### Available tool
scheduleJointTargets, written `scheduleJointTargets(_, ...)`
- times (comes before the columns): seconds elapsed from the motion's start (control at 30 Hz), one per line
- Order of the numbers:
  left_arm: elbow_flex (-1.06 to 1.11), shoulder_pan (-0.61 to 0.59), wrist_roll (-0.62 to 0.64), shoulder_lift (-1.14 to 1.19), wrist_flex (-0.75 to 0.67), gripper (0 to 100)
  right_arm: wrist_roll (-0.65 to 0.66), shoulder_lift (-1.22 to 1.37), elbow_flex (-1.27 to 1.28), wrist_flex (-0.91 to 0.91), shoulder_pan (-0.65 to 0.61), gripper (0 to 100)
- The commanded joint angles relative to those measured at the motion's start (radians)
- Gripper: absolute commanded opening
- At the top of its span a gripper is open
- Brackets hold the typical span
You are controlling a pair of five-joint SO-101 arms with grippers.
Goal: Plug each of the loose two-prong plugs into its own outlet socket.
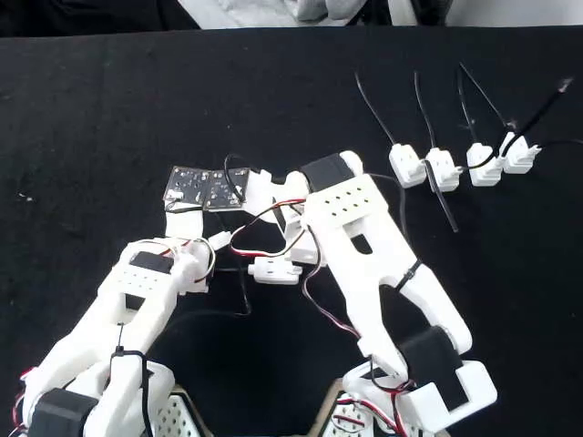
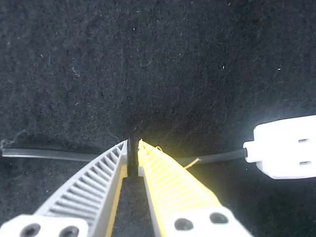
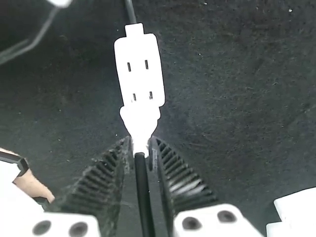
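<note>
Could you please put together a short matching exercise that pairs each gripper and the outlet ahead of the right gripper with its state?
Things:
1. left gripper
2. right gripper
3. outlet

States:
A. white, two pairs of slots showing
B. shut on a black cord
C. shut on a white plug

Pairs: 1-B; 2-C; 3-A
</note>
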Motion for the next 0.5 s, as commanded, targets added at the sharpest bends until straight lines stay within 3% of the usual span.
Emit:
scheduleJointTargets(0.0,-0.012,0.005,-0.008,-0.011,-0.012,5,-0.008,-0.008,-0.013,-0.023,-0.003,1.1)
scheduleJointTargets(0.47,-0.012,0.005,-0.008,-0.011,-0.011,5,-0.008,-0.008,0.039,-0.025,0.000,1.1)
